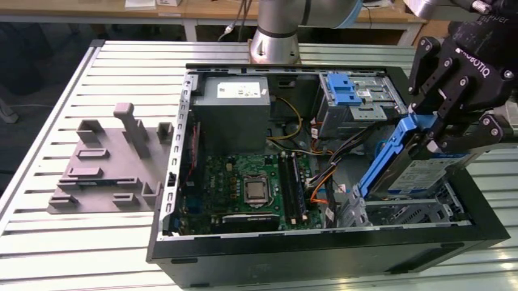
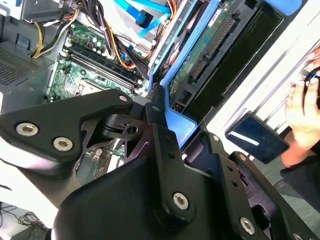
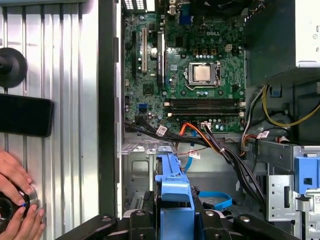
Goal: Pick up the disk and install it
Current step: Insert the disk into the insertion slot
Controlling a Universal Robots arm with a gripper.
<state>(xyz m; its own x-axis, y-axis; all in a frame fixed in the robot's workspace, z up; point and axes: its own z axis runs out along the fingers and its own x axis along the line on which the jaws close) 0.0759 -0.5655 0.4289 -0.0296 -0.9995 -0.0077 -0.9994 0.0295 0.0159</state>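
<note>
the black tool [image 1: 433,140] grips the flat silver metal hard disk with blue plastic rails [image 1: 418,174], held tilted above the grey metal drive bay [image 1: 409,210] of the open black computer case [image 1: 324,245]. pickup appears complete; the disk is not yet seated.

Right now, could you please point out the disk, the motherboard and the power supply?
disk [image 1: 421,173]: exterior view, on its white-and-blue label.
motherboard [image 3: 177,75]: first wrist view, on green board near its middle.
power supply [image 1: 235,118]: exterior view, on its bare grey side.
</note>
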